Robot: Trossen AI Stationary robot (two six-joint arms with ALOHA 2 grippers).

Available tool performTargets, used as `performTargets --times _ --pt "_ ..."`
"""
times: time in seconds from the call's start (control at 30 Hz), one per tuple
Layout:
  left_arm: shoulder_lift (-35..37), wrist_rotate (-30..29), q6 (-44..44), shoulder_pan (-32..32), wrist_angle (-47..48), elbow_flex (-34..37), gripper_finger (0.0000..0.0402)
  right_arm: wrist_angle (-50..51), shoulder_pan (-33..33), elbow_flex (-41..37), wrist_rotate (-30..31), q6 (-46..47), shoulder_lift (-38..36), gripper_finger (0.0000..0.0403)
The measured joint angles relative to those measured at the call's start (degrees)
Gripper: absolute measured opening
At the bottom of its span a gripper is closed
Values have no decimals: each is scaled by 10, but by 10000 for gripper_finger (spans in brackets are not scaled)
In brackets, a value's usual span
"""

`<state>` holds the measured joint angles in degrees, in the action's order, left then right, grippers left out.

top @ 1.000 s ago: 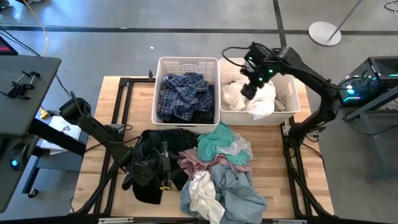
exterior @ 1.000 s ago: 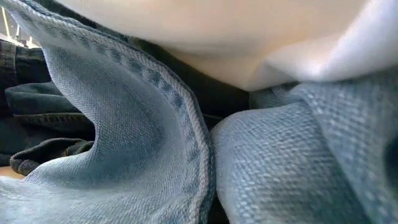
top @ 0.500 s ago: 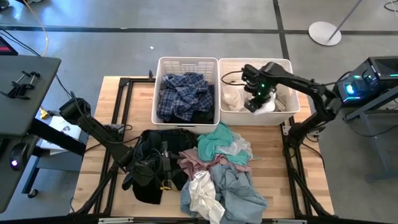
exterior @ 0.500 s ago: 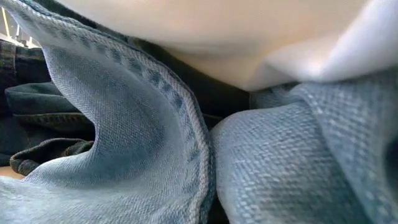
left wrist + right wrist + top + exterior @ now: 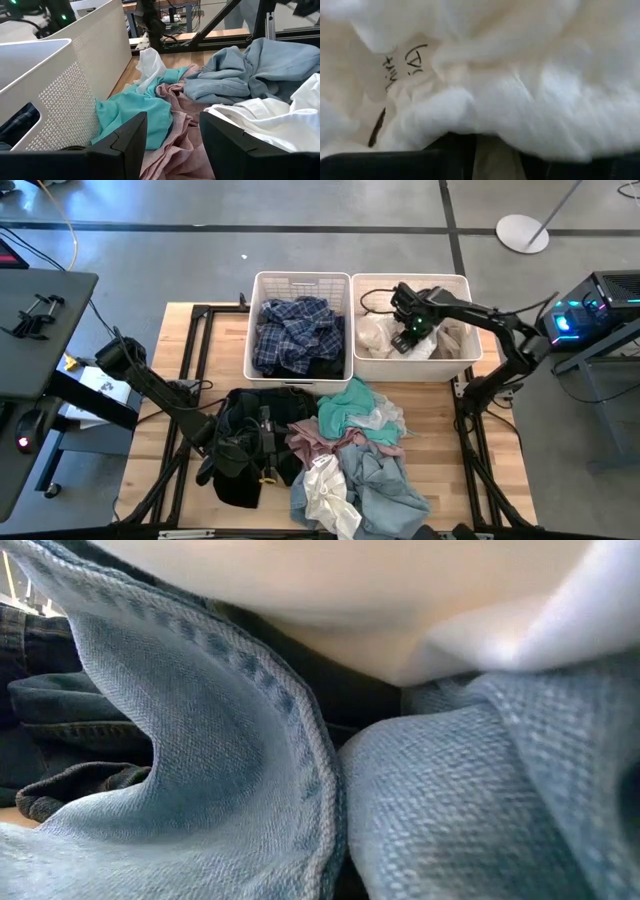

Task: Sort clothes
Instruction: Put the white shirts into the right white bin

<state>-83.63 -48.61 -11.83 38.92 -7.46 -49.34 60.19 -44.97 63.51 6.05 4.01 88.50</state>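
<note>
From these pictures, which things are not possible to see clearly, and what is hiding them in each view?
- Low view: pale blue denim fills the lens, hiding table, baskets and both arms.
- Right wrist view: white fabric pressed against the camera hides the basket.
- High view: right tool is down in the right basket; whether it grips cloth is too small to tell.
- High view: left tool sits among black clothes, dark against dark.

Navy plaid garment (image 5: 295,330), white baskets (image 5: 300,280)
</note>
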Motion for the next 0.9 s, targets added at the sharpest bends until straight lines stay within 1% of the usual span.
performTargets --times 0.1,0.17,0.23,0.33,0.4,0.47,0.53,0.63,0.73,0.83,0.9 --pt "0 0 -1 0 0 0 172 39 4 48 6 0 -8 117" --pt "0 0 -1 0 0 0 172 59 9 88 28 0 -24 117" --pt "0 0 -1 0 0 0 172 77 19 125 69 6 -41 117" --pt "0 0 -1 0 0 0 172 76 41 183 140 21 -83 117" --pt "0 0 -1 0 0 0 172 70 61 216 169 24 -116 117" --pt "0 0 -1 0 0 0 172 57 87 237 176 21 -150 117" --pt "0 0 -1 0 0 0 172 36 122 247 165 15 -188 117" --pt "0 0 -1 0 0 0 172 0 194 240 114 16 -249 117" --pt "0 0 -1 0 0 0 172 -57 295 205 59 49 -302 117" --pt "0 0 -1 0 0 0 172 -159 426 146 29 71 -344 117" --pt "0 0 -1 0 0 0 172 -241 518 97 26 72 -360 117"
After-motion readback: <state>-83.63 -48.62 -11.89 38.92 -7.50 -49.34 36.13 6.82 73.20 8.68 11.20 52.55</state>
